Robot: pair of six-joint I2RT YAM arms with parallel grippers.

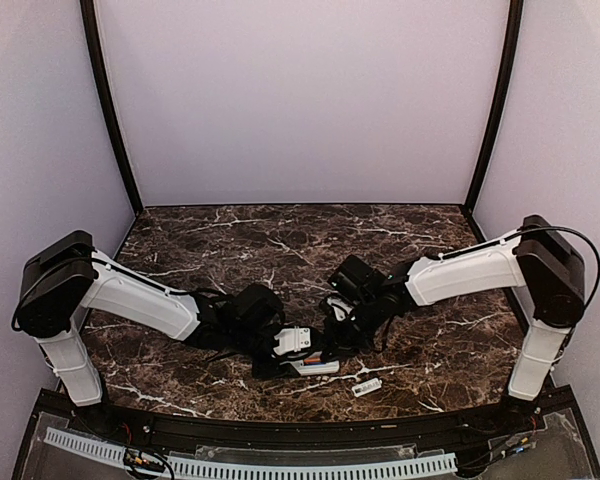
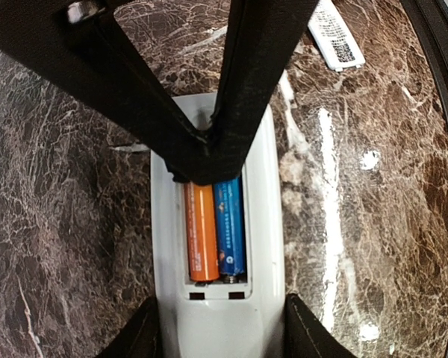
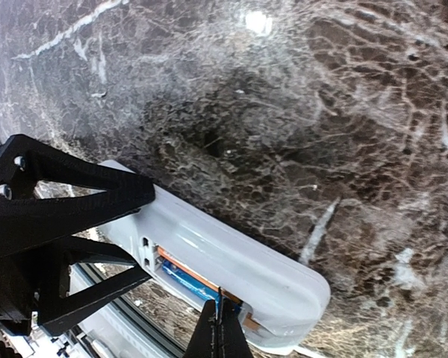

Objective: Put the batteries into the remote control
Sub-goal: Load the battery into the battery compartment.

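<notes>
The white remote control (image 2: 265, 224) lies face down on the marble, its battery bay open. The orange battery (image 2: 201, 235) and the blue battery (image 2: 230, 231) sit side by side in the bay. My left gripper (image 2: 222, 328) holds the remote's sides at the near end. My right gripper (image 3: 219, 313) is shut, its joined tips touching the blue battery (image 3: 184, 282) beside the orange one (image 3: 184, 266). In the top view both grippers, left (image 1: 280, 345) and right (image 1: 332, 330), meet over the remote (image 1: 310, 365).
The loose white cover piece (image 2: 336, 33) lies on the marble just right of the remote, also visible in the top view (image 1: 367, 386) near the table's front edge. A black front rail (image 1: 300, 430) runs along that edge.
</notes>
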